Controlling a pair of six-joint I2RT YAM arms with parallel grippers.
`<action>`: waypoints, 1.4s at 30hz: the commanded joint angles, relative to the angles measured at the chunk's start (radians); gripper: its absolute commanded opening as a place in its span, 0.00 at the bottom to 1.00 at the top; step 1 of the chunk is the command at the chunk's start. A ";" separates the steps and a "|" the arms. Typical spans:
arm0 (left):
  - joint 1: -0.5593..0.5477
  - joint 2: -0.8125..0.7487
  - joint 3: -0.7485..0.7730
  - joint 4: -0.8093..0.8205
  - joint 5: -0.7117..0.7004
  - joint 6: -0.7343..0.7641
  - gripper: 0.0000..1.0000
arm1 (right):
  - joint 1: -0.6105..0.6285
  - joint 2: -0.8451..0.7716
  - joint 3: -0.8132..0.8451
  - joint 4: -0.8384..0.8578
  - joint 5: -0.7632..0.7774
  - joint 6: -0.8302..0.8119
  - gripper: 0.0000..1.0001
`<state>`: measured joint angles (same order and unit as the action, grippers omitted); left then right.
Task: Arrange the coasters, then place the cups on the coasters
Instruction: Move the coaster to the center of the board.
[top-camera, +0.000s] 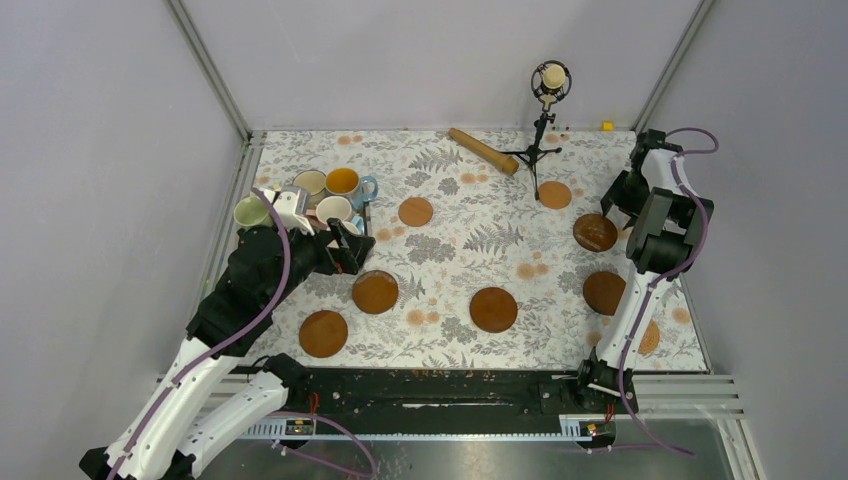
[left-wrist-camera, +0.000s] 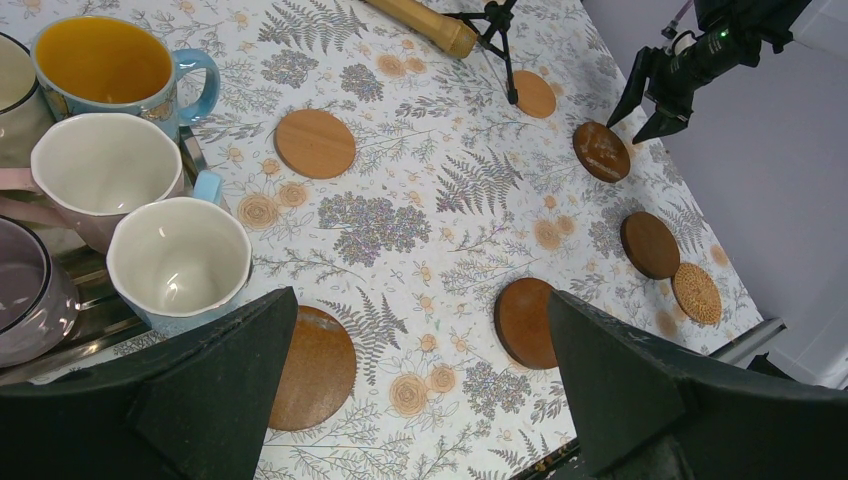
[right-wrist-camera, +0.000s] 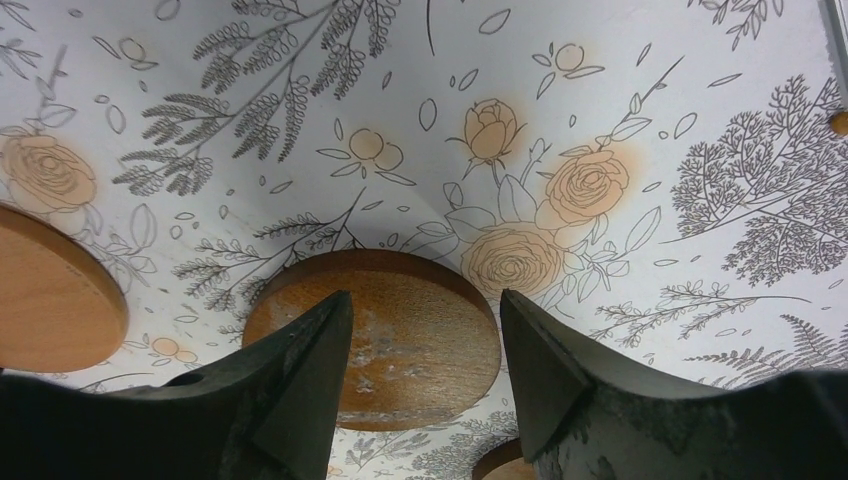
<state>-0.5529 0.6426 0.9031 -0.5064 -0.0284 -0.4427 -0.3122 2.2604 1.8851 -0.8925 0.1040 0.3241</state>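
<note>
Right pincer (right-wrist-camera: 425, 300), jaws apart, hangs over a coaster (right-wrist-camera: 420, 360) right of the mic stand (top-camera: 541, 135), apparently to reposition it.

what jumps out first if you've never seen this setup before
The mugs crowded together at the table's left edge catch the eye first, with the open left gripper just beside them. Next come the brown coasters scattered over the floral tablecloth. On the right side, the right gripper hangs open above a dark coaster.
</note>
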 joint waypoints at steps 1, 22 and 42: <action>-0.003 -0.010 0.022 0.048 0.002 0.001 0.99 | 0.003 -0.027 -0.029 -0.035 0.018 -0.043 0.64; -0.018 -0.031 0.022 0.049 -0.002 0.003 0.99 | 0.148 -0.117 -0.167 -0.098 -0.100 -0.076 0.47; -0.018 -0.029 0.017 0.049 -0.010 0.004 0.99 | 0.351 -0.318 -0.406 0.138 -0.335 0.067 0.47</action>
<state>-0.5678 0.6170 0.9031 -0.5060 -0.0296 -0.4427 0.0311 2.0415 1.4883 -0.8364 -0.1631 0.3271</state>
